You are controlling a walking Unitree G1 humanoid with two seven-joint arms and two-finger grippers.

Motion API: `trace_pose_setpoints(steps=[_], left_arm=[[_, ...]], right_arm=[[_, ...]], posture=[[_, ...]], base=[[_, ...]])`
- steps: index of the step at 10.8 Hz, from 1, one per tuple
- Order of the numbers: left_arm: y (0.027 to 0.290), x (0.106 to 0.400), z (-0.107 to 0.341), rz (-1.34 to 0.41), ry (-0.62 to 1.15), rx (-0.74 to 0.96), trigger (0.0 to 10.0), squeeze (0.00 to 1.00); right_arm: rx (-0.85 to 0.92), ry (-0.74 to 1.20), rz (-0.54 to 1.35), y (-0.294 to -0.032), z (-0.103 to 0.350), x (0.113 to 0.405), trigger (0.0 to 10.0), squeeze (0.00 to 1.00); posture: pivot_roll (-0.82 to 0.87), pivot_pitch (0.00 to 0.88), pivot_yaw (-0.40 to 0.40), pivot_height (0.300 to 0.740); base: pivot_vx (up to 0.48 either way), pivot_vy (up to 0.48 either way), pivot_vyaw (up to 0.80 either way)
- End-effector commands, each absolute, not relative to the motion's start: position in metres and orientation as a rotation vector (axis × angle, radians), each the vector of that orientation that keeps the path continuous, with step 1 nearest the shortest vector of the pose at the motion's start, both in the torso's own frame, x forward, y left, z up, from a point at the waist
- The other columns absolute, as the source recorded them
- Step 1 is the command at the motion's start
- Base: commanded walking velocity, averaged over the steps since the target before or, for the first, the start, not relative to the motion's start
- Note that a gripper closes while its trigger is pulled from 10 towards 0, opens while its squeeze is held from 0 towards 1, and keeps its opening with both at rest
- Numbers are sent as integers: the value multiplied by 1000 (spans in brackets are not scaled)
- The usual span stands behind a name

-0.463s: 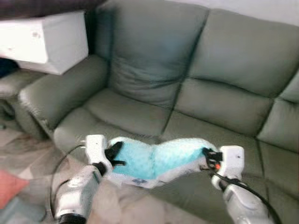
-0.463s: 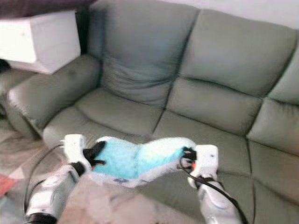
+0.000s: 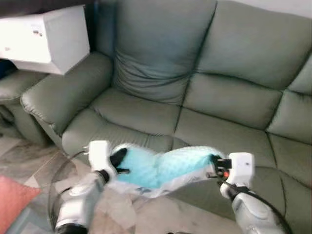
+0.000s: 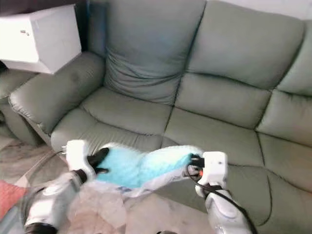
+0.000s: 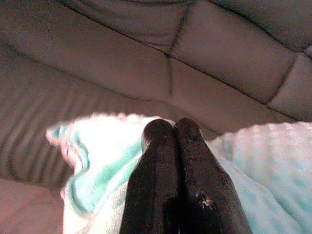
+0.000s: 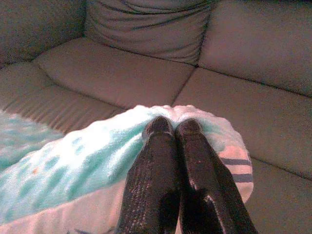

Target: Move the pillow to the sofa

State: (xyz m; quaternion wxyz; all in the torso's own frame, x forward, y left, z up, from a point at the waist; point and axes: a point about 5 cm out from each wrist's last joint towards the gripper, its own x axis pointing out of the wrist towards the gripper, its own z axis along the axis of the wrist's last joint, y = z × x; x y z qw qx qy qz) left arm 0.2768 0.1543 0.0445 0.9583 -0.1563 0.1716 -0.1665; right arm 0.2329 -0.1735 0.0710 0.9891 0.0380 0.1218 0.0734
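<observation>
Left gripper (image 3: 118, 162): black fingers pressed together on the left end of the pillow (image 3: 161, 168), seen closed in the left wrist view (image 5: 171, 127).
Right gripper (image 3: 214, 164): fingers clamped on the pillow's right end; the right wrist view (image 6: 170, 126) shows them closed tight on the fabric.
Pillow: turquoise and white, sagging in the middle, held in the air between both grippers, near the front edge of the sofa (image 3: 209, 92) seat.
Wrist detail: the right wrist view shows dark stripes on the pillow's edge.
Sofa: grey-green leather, directly beyond the pillow.
White box (image 3: 46, 36): far left, above the sofa's armrest.
Red cushion (image 3: 12, 200): near left, on the floor.
</observation>
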Motion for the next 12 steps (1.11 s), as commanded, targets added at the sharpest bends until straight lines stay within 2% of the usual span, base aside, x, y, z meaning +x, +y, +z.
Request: trace_pose_setpoints(steps=[1, 3, 12], left_arm=[[144, 279, 51, -385, 329, -310, 10000, 0], [142, 280, 52, -402, 327, -300, 10000, 0], [140, 283, 53, -406, 316, -311, 10000, 0]], right_arm=[[70, 228, 140, -178, 76, 235, 10000, 0], [73, 230, 137, -177, 75, 234, 10000, 0], [58, 233, 119, -182, 76, 236, 10000, 0]], posture=[[-177, 106, -59, 740], [-178, 107, -56, 740], [-188, 99, -57, 740]], base=[[0, 0, 0], [0, 0, 0], [0, 0, -786]])
